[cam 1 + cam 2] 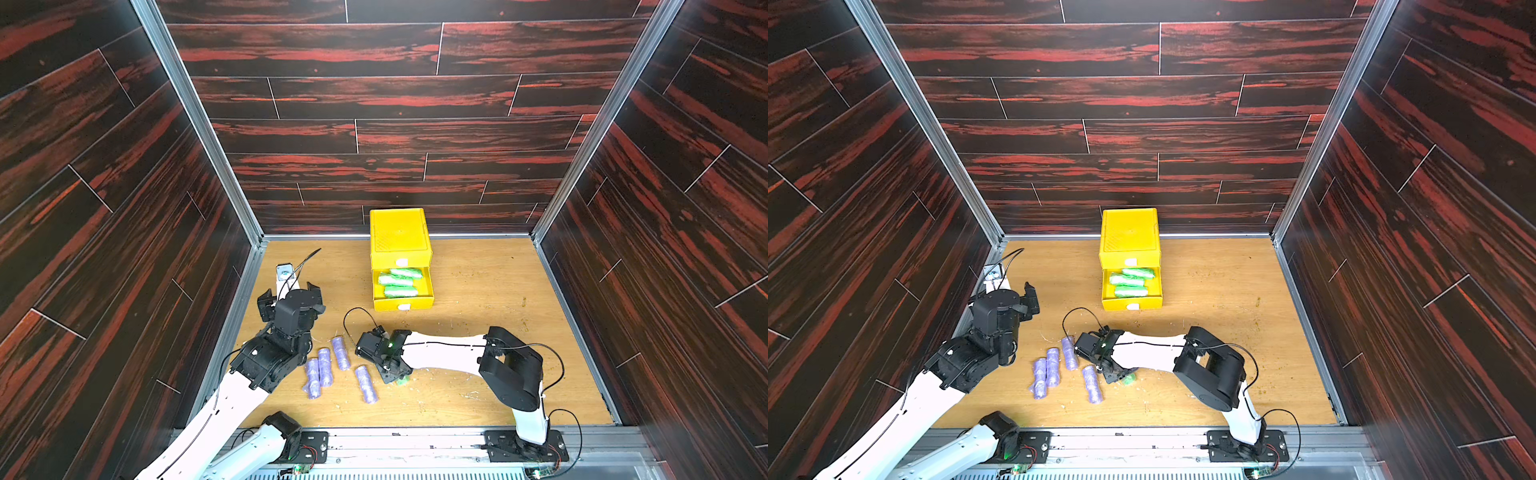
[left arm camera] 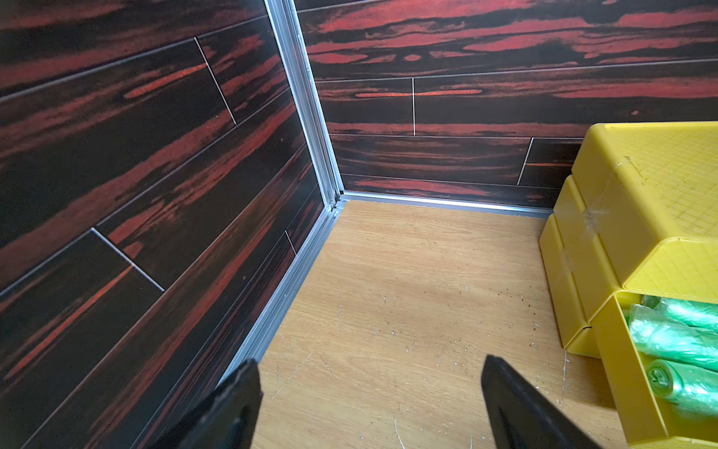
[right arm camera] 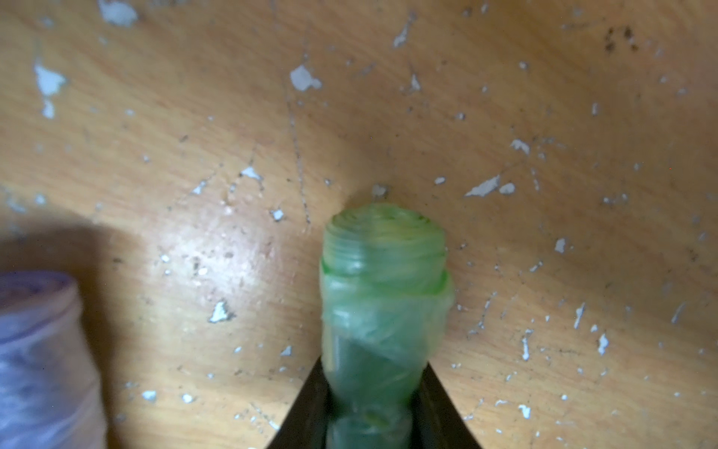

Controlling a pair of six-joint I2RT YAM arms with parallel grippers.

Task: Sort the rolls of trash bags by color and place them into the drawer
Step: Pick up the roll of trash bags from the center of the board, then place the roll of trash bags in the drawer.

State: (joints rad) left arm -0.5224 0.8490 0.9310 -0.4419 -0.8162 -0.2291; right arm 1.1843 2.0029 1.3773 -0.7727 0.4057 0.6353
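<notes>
The yellow drawer [image 1: 399, 237] [image 1: 1129, 237] stands at the back middle, its bottom tray [image 1: 403, 305] pulled out with three green rolls [image 1: 399, 281] [image 1: 1129, 280] inside. Several lilac rolls of trash bags [image 1: 324, 365] [image 1: 1052, 365] lie on the table at the front. Just right of them my right gripper [image 1: 397, 376] [image 3: 373, 365] is shut on a green roll [image 1: 402, 379] [image 1: 1128, 379] [image 3: 382, 295] that lies low on the table. My left gripper [image 1: 289, 297] [image 2: 369, 363] hangs open and empty at the left, facing the back left corner.
The wooden table [image 1: 478, 291] is scratched and flecked with white chips. Dark panelled walls close it in on three sides. In the left wrist view the drawer [image 2: 641, 202] and its green rolls [image 2: 676, 338] show. One lilac roll [image 3: 39, 350] lies beside the held one.
</notes>
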